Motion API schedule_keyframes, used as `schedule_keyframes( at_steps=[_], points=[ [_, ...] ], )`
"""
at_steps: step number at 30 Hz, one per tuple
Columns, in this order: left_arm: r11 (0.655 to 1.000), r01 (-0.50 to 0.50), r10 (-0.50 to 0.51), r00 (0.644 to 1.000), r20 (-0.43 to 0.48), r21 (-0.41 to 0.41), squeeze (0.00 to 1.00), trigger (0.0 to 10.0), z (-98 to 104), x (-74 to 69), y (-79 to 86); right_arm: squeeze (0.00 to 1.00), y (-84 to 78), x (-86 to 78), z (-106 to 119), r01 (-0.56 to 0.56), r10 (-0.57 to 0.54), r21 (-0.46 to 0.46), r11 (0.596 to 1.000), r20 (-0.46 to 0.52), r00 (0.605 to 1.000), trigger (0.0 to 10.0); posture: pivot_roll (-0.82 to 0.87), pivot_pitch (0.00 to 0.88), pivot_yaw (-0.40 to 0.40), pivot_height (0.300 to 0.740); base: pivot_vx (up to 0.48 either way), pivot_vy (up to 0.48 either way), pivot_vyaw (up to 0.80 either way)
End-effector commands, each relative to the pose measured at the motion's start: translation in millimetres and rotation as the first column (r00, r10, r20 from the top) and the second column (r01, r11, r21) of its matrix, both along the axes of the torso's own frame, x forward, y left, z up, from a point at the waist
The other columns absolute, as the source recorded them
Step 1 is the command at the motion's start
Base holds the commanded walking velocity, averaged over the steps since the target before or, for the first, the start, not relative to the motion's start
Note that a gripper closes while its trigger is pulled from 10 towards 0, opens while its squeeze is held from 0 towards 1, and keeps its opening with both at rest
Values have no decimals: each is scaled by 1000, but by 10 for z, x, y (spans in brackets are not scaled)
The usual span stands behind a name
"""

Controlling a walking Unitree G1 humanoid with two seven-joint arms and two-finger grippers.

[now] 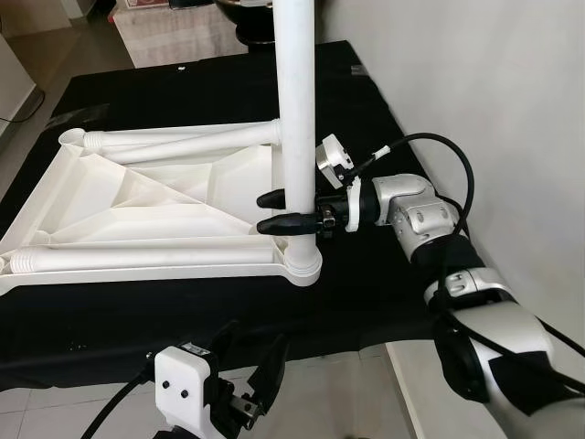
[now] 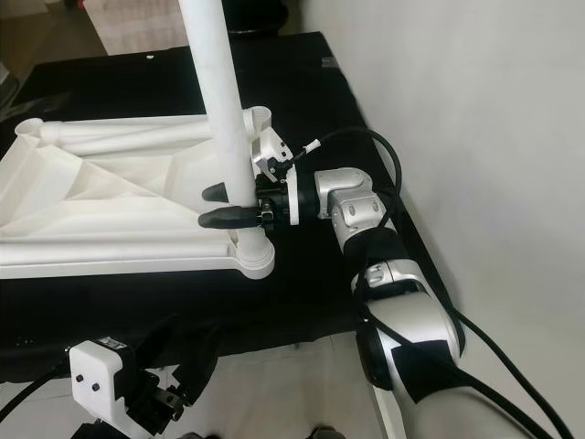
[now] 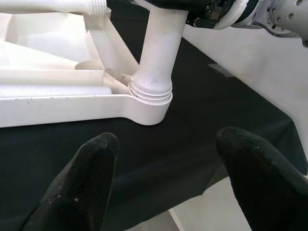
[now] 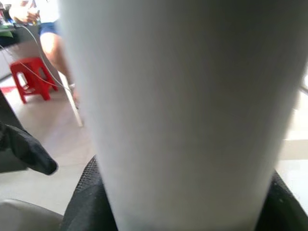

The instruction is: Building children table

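Observation:
A white plastic table top [image 1: 137,206] lies upside down on a black cloth [image 1: 366,274]. A white table leg [image 1: 297,110] stands upright in the corner socket [image 3: 149,103] nearest my right side. My right gripper [image 1: 267,211] is shut on this leg just above the socket, one black finger on each side; the leg [image 4: 178,96] presses between the pads. Three more white legs lie flat on the top, two along its far edge [image 1: 174,139] and one along its near edge [image 1: 137,256]. My left gripper [image 1: 249,352] hangs open, low before the cloth's front edge, its fingers [image 3: 96,159] pointing at the socket.
A pale wall [image 1: 494,91] rises close on the right of the cloth. Tiled floor [image 1: 91,402] shows in front. A dark bowl [image 1: 247,9] stands beyond the far edge. A person's legs [image 4: 53,43] and a red stool [image 4: 31,77] are in the right wrist view.

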State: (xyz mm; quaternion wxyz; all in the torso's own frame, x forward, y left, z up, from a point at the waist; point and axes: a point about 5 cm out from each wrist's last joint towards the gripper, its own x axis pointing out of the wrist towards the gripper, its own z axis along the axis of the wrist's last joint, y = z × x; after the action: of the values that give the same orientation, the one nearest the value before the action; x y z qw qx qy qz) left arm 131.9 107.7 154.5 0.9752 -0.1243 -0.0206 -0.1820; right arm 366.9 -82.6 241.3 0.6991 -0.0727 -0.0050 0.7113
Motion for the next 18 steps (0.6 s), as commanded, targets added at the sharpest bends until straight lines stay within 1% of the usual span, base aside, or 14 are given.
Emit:
schedule_keyframes(
  at_steps=[1, 2, 3, 4, 5, 6, 8, 11, 12, 13, 14, 15, 16, 18],
  points=[
    [1000, -7, 7, 1000, -4, 16, 0, 10000, -7, 6, 6, 0, 4, 35, -22, 70, -70, 26, 997, 3, 998, 0, 130, 203, 17, 740, 0, 0, 0],
    [1000, -7, 7, 1000, -4, 16, 0, 10000, -7, 9, 6, 0, -6, 39, -21, 81, -81, 30, 996, 5, 997, 0, 130, 203, 17, 740, 0, 0, 0],
    [1000, -7, 7, 1000, -2, 15, 0, 10000, -8, 19, 5, 0, -78, 48, -43, 133, -134, 39, 990, 20, 991, 0, 122, 195, 19, 740, 0, 0, 0],
    [1000, -7, 7, 1000, -2, 15, 0, 10000, -8, 19, 5, 0, -78, 48, -43, 133, -134, 39, 990, 20, 991, 0, 122, 195, 19, 740, 0, 0, 0],
    [1000, -8, 8, 1000, 0, 14, 0, 10000, -8, 26, 5, 0, -130, 52, -59, 169, -171, 45, 985, 30, 985, 0, 122, 195, 19, 740, 0, 0, 0],
    [1000, -8, 8, 1000, 0, 14, 0, 10000, -8, 26, 5, 0, -130, 52, -59, 169, -171, 45, 985, 30, 985, 0, 122, 195, 19, 740, 0, 0, 0],
    [1000, -8, 8, 1000, 4, 13, 0, 10000, -8, 48, 9, 0, -294, 22, -134, 281, -284, 77, 957, 28, 958, 0, 111, 190, 21, 740, 0, 0, 0],
    [1000, -8, 8, 1000, 5, 13, 0, 10000, -8, 56, 11, 0, -343, 12, -160, 311, -314, 87, 946, 23, 949, 0, 111, 190, 21, 740, 0, 0, 0],
    [1000, -6, 6, 1000, 6, 13, 0, 10000, -12, 73, 23, 0, -358, -63, -313, 443, -444, 80, 893, -9, 896, 0, 104, 179, 34, 740, 0, 0, 0],
    [1000, -6, 6, 1000, 7, 14, 0, 10000, -18, 92, 42, 0, -404, -136, -530, 725, -726, 32, 688, 36, 687, 0, 95, 175, 40, 740, 0, 0, 0],
    [1000, -5, 5, 1000, 8, 14, 0, 10000, -24, 107, 59, 0, -509, -229, -647, 887, -885, 21, 461, 90, 457, 0, 90, 174, 41, 740, 0, 0, 0],
    [1000, -5, 4, 1000, 8, 15, 0, 10000, -29, 121, 69, 0, -504, -469, -795, 952, -951, -2, 306, 43, 305, 0, 74, 167, 40, 740, 0, 0, 0],
    [1000, -3, 2, 1000, 9, 16, 0, 10000, -41, 148, 78, 0, -340, -699, -810, 959, -959, 24, 284, 28, 283, 0, 78, 159, 55, 740, 0, 0, 0],
    [1000, -3, 2, 1000, 9, 16, 0, 10000, -41, 148, 78, 0, -340, -699, -810, 959, -959, 24, 284, 28, 283, 0, 78, 159, 55, 740, 0, 0, 0]
  ],
)
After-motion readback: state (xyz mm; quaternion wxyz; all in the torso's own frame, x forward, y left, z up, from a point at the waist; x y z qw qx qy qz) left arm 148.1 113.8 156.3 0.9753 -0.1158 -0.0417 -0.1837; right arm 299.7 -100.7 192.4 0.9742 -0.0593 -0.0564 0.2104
